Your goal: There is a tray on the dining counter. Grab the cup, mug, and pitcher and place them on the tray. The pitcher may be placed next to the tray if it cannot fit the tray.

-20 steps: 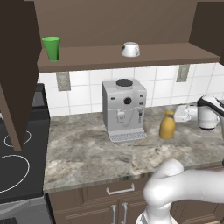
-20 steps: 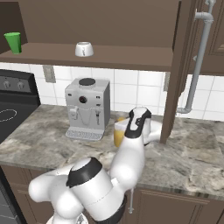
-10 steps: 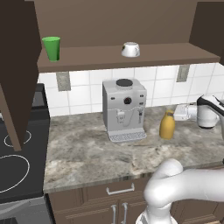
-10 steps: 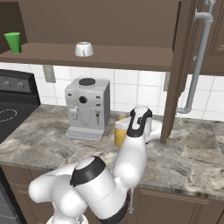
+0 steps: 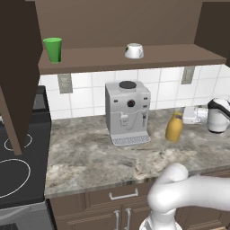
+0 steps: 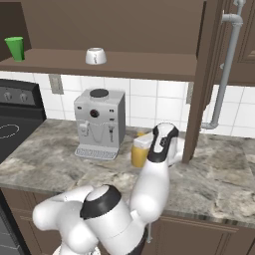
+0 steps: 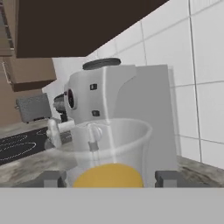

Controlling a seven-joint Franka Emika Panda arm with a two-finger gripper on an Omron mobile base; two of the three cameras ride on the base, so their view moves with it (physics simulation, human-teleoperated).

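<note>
pitcher (image 5: pixel 174 127): right of centre in my left base view, standing on the counter just right of the coffee machine (image 5: pixel 127 112).
gripper (image 7: pixel 108 178): fingers straddle its neck, seemingly pinching it.
handling: I judge it rigid, smooth, slippery; hold the neck.

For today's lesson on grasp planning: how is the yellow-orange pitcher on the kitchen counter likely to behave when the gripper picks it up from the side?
The pitcher looks rigid, so it should hold its shape. Its rounded body may slip or twist between the flat fingers of the gripper. Standing tall on a small base, it could tip if nudged near the neck.
</note>
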